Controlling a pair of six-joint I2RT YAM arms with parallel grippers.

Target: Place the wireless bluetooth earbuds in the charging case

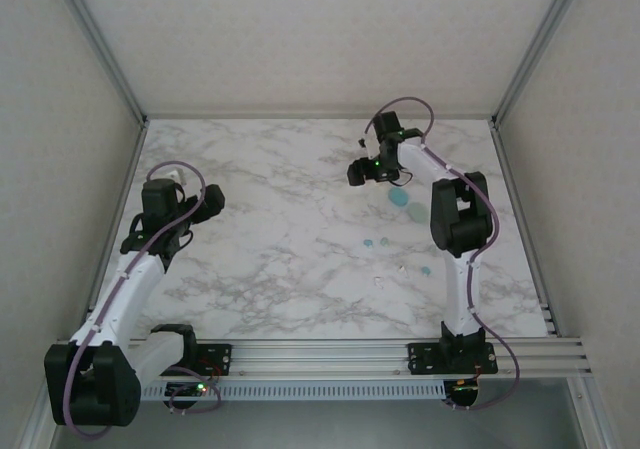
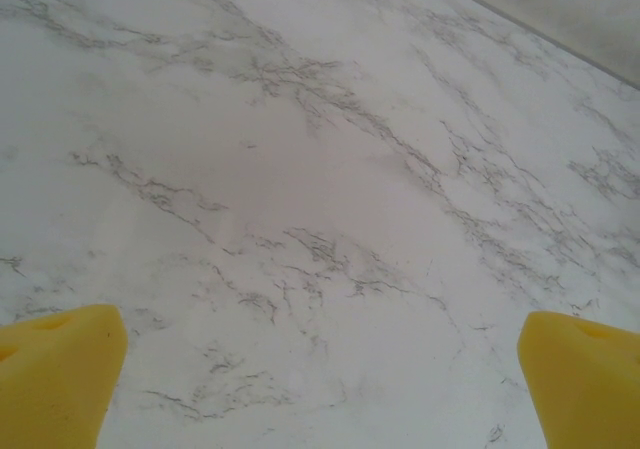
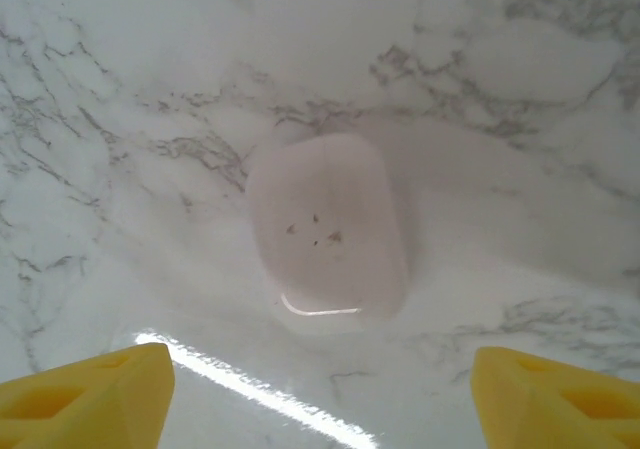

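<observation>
The charging case (image 1: 398,197) lies on the marble table at the right back, a turquoise pebble with a paler mint part (image 1: 413,210) beside it. Three tiny teal earbuds lie loose nearer the front: two close together (image 1: 368,242) (image 1: 384,237) and one further right (image 1: 425,269). My right gripper (image 1: 357,174) hovers left of the case, open and holding nothing. In the right wrist view, its yellow fingers (image 3: 90,399) stand wide apart. A pale pinkish-white rounded piece (image 3: 325,231) lies flat on the table ahead of them. My left gripper (image 1: 210,201) (image 2: 320,354) is open over bare marble.
Two tiny white specks (image 1: 378,281) (image 1: 400,266) lie near the earbuds. Grey walls with metal posts close the table (image 1: 280,269) on the left, back and right. An aluminium rail (image 1: 330,354) with both arm bases runs along the near edge.
</observation>
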